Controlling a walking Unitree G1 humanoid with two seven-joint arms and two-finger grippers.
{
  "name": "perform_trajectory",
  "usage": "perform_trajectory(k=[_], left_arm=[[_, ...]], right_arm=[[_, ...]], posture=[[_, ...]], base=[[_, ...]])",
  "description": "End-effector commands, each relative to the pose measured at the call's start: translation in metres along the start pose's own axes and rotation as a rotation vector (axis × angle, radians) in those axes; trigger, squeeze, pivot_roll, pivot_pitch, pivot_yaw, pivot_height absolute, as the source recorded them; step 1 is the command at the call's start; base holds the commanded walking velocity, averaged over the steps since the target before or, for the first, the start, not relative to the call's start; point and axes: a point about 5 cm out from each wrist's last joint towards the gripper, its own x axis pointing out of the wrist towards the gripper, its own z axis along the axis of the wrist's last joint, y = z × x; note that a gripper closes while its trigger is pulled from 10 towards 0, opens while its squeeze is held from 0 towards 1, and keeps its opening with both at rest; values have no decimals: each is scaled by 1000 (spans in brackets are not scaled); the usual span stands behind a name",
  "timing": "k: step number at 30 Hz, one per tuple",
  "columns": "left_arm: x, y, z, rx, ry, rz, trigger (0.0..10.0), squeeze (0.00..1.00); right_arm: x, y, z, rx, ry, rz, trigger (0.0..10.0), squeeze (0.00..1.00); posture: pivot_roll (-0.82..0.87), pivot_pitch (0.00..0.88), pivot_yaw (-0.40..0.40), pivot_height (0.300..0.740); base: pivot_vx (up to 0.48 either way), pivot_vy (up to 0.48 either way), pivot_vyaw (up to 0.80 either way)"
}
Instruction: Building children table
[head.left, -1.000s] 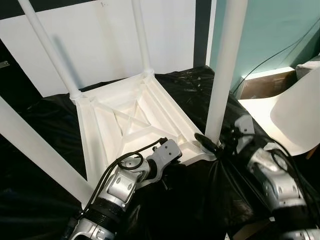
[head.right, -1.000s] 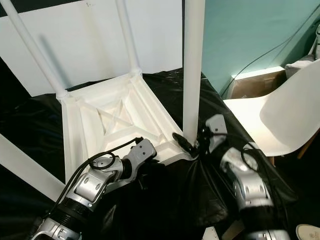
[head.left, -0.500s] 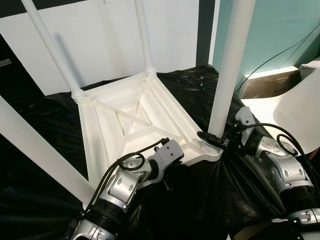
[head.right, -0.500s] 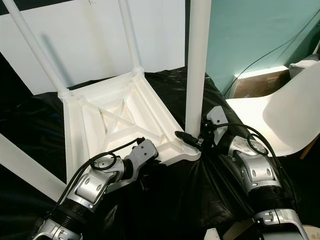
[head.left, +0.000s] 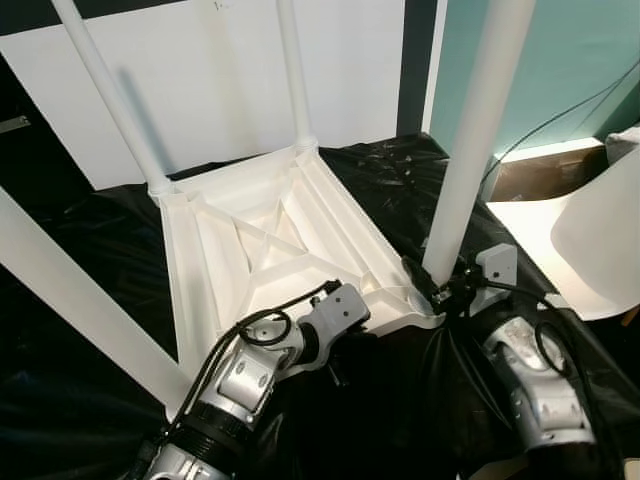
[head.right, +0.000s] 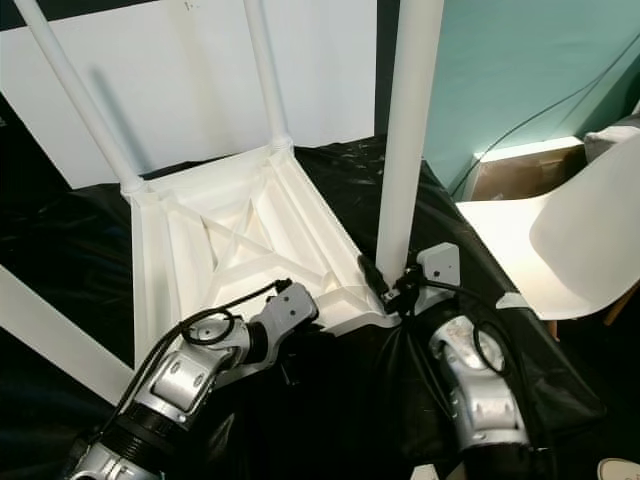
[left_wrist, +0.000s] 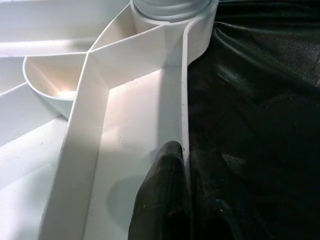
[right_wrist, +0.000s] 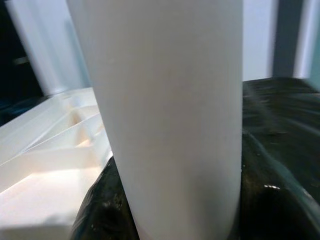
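On black sheet (head.left: 380, 400): upturned tabletop (head.left: 270, 250), legs up. Right gripper (head.left: 440, 292) clamped round base of near leg (head.left: 470, 160); wrist has dropped lower since a second ago, probably twisting leg home. Left gripper (left_wrist: 172, 200) pinches tabletop rim, steadying.

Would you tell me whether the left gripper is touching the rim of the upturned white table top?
Touching. In the left wrist view, one finger of the left gripper presses the inside of the table top's rim, with the other outside it.

Table (head.left: 260, 235): smooth white plastic. Sheet (head.left: 90, 400): glossy crinkled black plastic.
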Motion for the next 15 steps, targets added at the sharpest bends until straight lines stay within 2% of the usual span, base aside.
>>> perform_trajectory(k=[1,5,6,7,8,9,10,12,15], left_arm=[[-5,0,-50,-156,163,98,10000,0],[-7,-1,-51,-148,171,89,10000,0],[-6,-1,-49,-147,169,87,10000,0],[-5,-1,-49,-146,168,86,10000,0],[-5,-1,-49,-146,168,86,10000,0],[-5,-2,-48,-146,167,84,10000,0],[-4,-3,-48,-146,166,81,10000,0],[-2,-4,-47,-145,165,74,10000,0],[-2,-4,-47,-145,165,74,10000,0]], right_arm=[[-9,-3,-13,45,50,-96,0,0],[-12,-3,-13,55,49,-167,0,0],[-12,1,-14,69,58,-157,2196,0],[-12,4,-14,77,64,-143,6824,0],[-12,4,-14,77,64,-143,6824,0],[-11,7,-14,83,69,-115,10000,0],[-9,9,-13,92,70,-77,10000,1000],[-5,12,-11,85,68,-2,10000,1000],[-5,12,-11,85,68,-2,10000,1000]], posture=[[65,0,57,740],[71,0,72,740],[77,0,73,740],[77,0,73,740],[77,0,73,740],[68,0,77,740],[63,0,75,740],[55,0,70,740],[55,0,70,740]], base=[[0,0,0],[0,0,0],[0,0,0],[0,0,0],[0,0,0],[0,0,0],[0,0,0],[0,0,0],[0,0,0]])
